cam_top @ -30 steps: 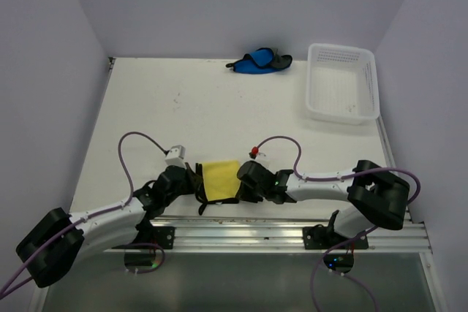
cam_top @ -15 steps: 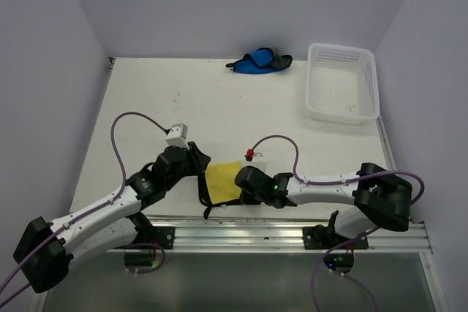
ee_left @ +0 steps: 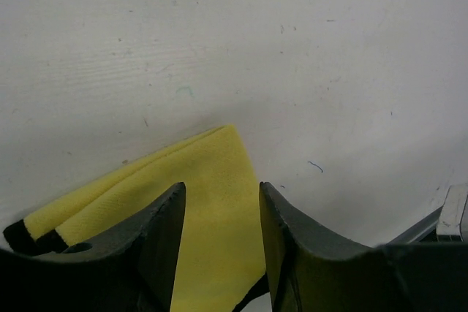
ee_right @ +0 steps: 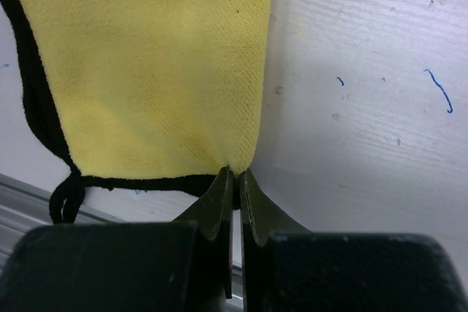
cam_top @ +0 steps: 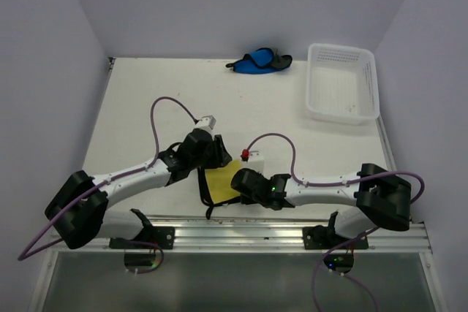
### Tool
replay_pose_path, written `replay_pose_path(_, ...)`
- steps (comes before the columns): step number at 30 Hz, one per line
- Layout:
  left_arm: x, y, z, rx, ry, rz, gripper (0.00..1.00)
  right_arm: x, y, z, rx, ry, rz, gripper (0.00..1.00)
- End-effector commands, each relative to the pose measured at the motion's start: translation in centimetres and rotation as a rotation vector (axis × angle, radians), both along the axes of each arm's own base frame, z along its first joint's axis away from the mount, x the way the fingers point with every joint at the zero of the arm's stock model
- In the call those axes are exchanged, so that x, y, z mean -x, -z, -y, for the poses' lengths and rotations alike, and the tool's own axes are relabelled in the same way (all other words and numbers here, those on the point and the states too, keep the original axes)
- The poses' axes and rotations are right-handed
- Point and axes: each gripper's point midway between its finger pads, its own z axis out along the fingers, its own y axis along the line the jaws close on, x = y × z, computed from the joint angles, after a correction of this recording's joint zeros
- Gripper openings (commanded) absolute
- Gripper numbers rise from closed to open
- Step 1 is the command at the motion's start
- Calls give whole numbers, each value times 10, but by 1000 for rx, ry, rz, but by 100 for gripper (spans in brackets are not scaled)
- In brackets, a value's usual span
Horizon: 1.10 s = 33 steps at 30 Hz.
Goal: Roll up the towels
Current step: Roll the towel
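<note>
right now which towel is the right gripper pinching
The yellow towel at the near edge: the right gripper is shut on its corner. The blue towel sits bunched at the far edge, untouched.

The white table (cam_top: 146, 107) holds a white basket (cam_top: 341, 117). A bunched blue towel (cam_top: 257, 61) lies left of the basket, a flat yellow towel (cam_top: 223, 180) well nearer, also left.

Yellow towel (cam_top: 221, 180), blue towel (cam_top: 257, 61), white basket (cam_top: 341, 116)

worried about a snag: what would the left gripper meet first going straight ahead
Likely the yellow towel, between the open jaws of the left gripper; past it only bare table, depth unclear.
</note>
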Motion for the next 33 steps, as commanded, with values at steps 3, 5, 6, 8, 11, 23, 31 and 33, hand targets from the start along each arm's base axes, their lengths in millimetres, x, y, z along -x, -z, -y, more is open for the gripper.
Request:
replay_pose_path(3,-22,-27,38,77,87,93,50,-4,6,-3,-10,15,21,0)
replay_pose_path(5,-26,-31,47,65,108,103,50,-3,8,-5,-14,11,14,0)
replay_pose_path(6,-27,-20,48,36,114,78,50,-3,9,-4,-12,11,15,0)
replay_pose_path(8,-28,-17,55,15,133,74,50,-4,9,-3,-9,16,19,0)
replay_pose_path(11,-28,-11,60,-6,147,68,50,-4,10,-1,-21,30,22,0)
replay_pose_path(23,-18,28,61,-163,153,-19,49,-3,14,5,-22,52,20,0)
replay_pose_path(31,-18,49,51,-254,125,-50,48,-2,18,2,-26,46,9,0)
replay_pose_path(33,-18,56,47,-287,118,-65,48,-2,18,2,-25,46,9,0)
